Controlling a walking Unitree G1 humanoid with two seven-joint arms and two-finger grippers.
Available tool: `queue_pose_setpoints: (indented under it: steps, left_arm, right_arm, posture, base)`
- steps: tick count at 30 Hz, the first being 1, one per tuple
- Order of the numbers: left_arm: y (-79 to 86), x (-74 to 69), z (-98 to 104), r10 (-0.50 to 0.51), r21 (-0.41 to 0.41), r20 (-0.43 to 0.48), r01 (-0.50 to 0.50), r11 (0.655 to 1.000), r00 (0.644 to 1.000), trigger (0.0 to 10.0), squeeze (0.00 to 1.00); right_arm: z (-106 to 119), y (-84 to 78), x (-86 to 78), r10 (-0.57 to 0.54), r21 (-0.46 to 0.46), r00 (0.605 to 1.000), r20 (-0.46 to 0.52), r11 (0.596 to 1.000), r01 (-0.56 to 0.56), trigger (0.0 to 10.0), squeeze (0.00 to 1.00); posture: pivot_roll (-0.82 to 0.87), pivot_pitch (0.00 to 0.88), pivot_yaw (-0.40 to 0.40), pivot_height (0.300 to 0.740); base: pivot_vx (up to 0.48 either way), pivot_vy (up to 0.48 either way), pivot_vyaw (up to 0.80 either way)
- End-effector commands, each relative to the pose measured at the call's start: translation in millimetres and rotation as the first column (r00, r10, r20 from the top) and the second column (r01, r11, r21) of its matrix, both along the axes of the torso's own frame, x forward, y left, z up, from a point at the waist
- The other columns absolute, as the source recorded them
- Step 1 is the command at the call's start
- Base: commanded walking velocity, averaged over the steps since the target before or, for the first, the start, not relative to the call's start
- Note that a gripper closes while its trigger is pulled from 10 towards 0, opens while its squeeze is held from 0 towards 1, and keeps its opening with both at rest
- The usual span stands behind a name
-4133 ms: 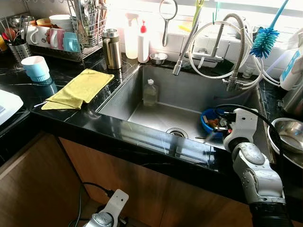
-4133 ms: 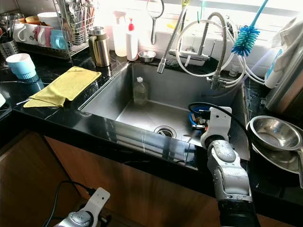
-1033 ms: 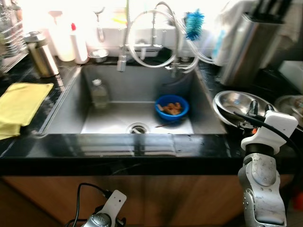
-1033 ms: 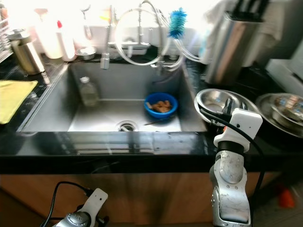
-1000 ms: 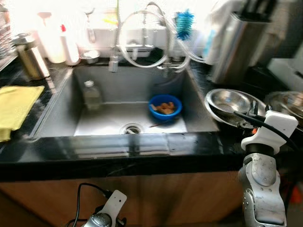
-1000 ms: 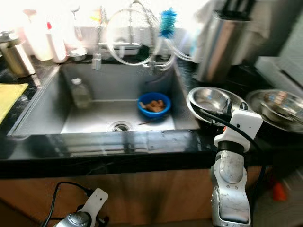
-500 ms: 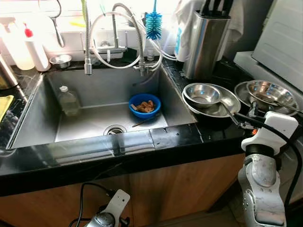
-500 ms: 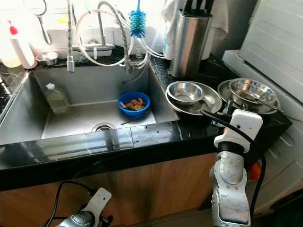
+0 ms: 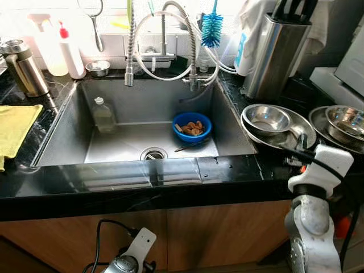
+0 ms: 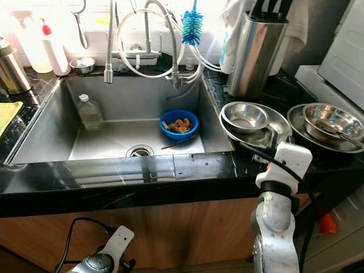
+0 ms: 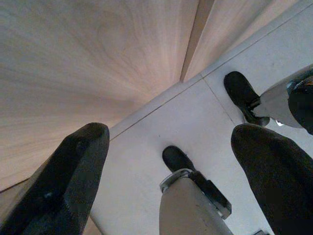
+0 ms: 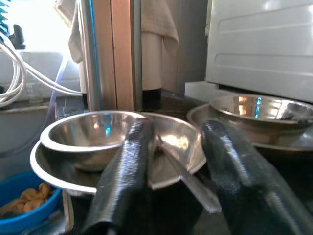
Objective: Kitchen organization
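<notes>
Nested shiny steel bowls [image 9: 267, 120] on black marble counter [image 9: 142, 185], just right of sink; small bowl sits inside wider one, steel utensil [image 12: 188, 181] resting in the wide one w/ handle sticking out over rim toward robot. Likely the target for tidying, judging by where arm points. Second steel bowl-on-plate stack [image 10: 327, 125] further right, also w/ utensil in it.

Right gripper [image 12: 178, 161] raised at counter edge, aimed at nested bowls, black fingers [image 12: 127, 171] spread apart, nothing between them, not touching bowl yet. Probably lining up for rim or utensil grab; thin slick rim, could slip.

Stainless sink [image 9: 68, 122] holds round blue plastic bowl of brownish food scraps [image 9: 192, 126] near right wall, thin stick-like item beside it, clear plastic bottle [image 9: 104, 115] upright at left wall. Prob. parked there for washing.

Tall steel knife block [image 9: 274, 51] behind bowls. Blue bottle brush [image 9: 211, 25] hung by coiled faucet hose [image 9: 165, 40]. Yellow cloth [image 9: 14, 128] flat on counter far left, steel flask [image 9: 23, 68] behind it.

Left gripper [image 11: 166, 171] hanging low by wood cabinet, fingers apart, empty, idle.
</notes>
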State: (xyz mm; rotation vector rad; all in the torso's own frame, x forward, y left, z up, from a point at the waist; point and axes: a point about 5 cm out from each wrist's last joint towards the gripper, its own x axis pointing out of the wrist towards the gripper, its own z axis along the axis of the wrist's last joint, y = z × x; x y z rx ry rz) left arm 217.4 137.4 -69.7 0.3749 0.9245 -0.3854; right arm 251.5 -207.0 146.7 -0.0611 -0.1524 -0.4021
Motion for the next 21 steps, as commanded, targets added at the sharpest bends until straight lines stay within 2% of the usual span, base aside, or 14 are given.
queue_pose_setpoints:
  steps: [1,3,4,5,6,7,8,21]
  left_arm:
    - [-0.8,-0.4,-0.2,-0.023,0.009,-0.003,0.023,1.000,1.000,10.0,0.00]
    - [-1.0,-0.2,-0.1,-0.024,0.009,-0.002,0.024,1.000,1.000,10.0,0.00]
    - [-1.1,0.0,0.0,-0.025,0.009,-0.002,0.025,1.000,1.000,10.0,0.00]
    - [-1.3,0.4,0.2,-0.026,0.008,-0.001,0.026,1.000,1.000,10.0,0.00]
    - [-1.3,0.6,0.4,-0.026,0.008,0.000,0.026,1.000,1.000,10.0,0.00]
    - [-1.3,0.7,0.5,-0.026,0.008,0.000,0.026,1.000,1.000,10.0,0.00]
    - [-1.4,0.9,0.6,-0.026,0.007,0.000,0.026,1.000,1.000,10.0,0.00]
    - [-1.6,2.2,1.4,-0.029,0.006,0.003,0.029,1.000,1.000,10.0,0.00]
  right_arm:
    - [0.3,-2.5,-4.8,-0.022,0.006,1.000,0.009,1.000,0.022,10.0,1.00]
    - [-2.0,-3.4,-6.2,-0.028,0.005,1.000,-0.001,1.000,0.028,10.0,1.00]
    - [-2.6,-3.8,-6.8,-0.031,0.005,1.000,-0.003,1.000,0.031,10.0,0.87]
    - [-2.9,-4.7,-7.6,-0.034,0.007,0.999,-0.002,0.999,0.034,10.0,0.87]
    - [-2.7,-5.0,-8.0,-0.035,0.006,0.999,-0.002,0.999,0.035,10.0,0.41]
    - [-2.4,-5.2,-8.2,-0.036,0.005,0.999,-0.001,0.999,0.036,10.0,0.09]
    - [-2.1,-5.8,-8.5,-0.040,0.004,0.999,0.000,0.999,0.040,10.0,0.00]
    - [-1.6,-7.8,-11.6,-0.060,0.007,0.998,0.005,0.998,0.060,10.0,0.00]
  posture:
    - [0.01,0.015,-0.032,0.736]
    - [0.01,0.015,-0.032,0.736]
    - [0.01,0.016,-0.031,0.736]
    - [0.01,0.016,-0.031,0.736]
    - [0.01,0.016,-0.031,0.736]
    - [0.01,0.016,-0.031,0.736]
    - [0.00,0.016,-0.030,0.736]
    - [0.01,0.020,-0.029,0.736]
  base:
    - [0.000,0.000,0.00]
    - [0.000,0.000,0.00]
    - [0.000,0.000,0.00]
    - [0.000,0.000,0.00]
    - [0.000,0.000,0.00]
    - [0.000,0.000,0.00]
    - [0.000,0.000,0.00]
    - [0.000,0.000,0.00]
